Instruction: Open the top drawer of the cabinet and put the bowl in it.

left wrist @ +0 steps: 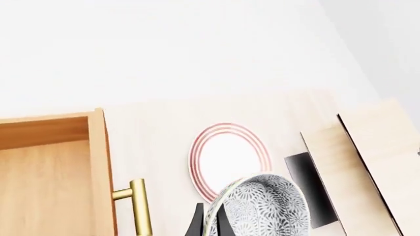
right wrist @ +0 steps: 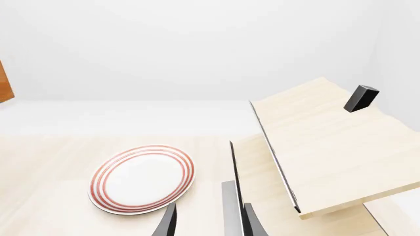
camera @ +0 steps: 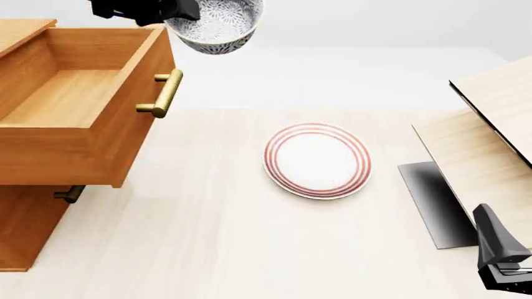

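The cabinet (camera: 29, 227) stands at the table's left with its top drawer (camera: 76, 93) pulled out and showing a bare inside. The drawer's brass handle (camera: 163, 93) faces right. My left gripper (camera: 171, 11) is shut on the rim of the leaf-patterned bowl (camera: 218, 22), which hangs tilted in the air just right of the drawer front, above the handle. In the left wrist view the bowl (left wrist: 266, 206) sits against the dark fingers (left wrist: 196, 223), beside the drawer (left wrist: 46, 172). My right gripper (camera: 501, 258) rests open at the near right with nothing in it.
A white red-ringed plate (camera: 317, 160) lies in the middle of the table. A pale light-wood structure (camera: 490, 131) with a dark slab (camera: 432, 202) at its base fills the right side. A lower drawer's handle (camera: 70, 194) pokes out under the open drawer.
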Robot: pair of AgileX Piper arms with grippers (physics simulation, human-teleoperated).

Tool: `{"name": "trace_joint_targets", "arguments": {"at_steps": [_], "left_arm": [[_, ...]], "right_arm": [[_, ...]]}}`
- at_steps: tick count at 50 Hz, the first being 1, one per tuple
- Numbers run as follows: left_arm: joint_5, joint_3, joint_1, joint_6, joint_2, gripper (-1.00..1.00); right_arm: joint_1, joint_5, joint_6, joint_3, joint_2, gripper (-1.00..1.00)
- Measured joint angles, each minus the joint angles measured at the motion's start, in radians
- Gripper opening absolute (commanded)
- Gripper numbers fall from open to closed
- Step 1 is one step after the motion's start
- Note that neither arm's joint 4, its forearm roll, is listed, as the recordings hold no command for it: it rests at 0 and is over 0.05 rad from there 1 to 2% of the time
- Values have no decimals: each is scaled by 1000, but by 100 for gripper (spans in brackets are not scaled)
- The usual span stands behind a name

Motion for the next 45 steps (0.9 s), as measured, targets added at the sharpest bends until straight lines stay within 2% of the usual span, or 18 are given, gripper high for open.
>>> {"name": "trace_joint_targets", "arguments": {"at_steps": [16, 45], "left_arm": [[18, -7, 82, 1, -15, -100], [-36, 159, 230, -57, -135, -100]], "right_arm": [[0, 0, 0, 0, 0, 100], [0, 0, 0, 0, 0, 100]]}}
